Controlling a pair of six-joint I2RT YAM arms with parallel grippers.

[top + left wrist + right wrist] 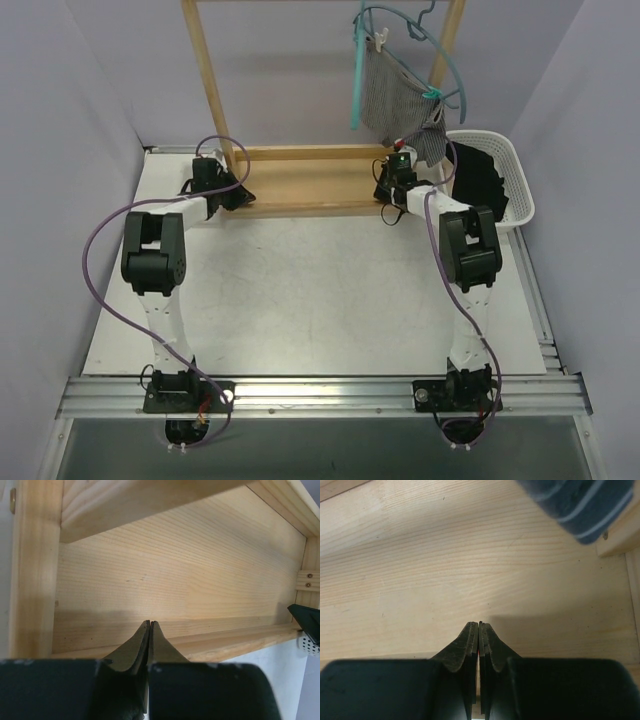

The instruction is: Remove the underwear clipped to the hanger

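The grey striped underwear hangs from clips on a teal hanger at the top right of the wooden rack; its lower edge shows in the right wrist view. A black cloth, the black underwear, lies in the white basket; no tan waistband shows. My left gripper is shut and empty over the left of the rack's base board. My right gripper is shut and empty over the right of the board, below the hanging underwear.
The rack's wooden base board and two uprights stand at the table's back edge. The basket sits against the right wall and its corner shows in the left wrist view. White tabletop lies before the rack.
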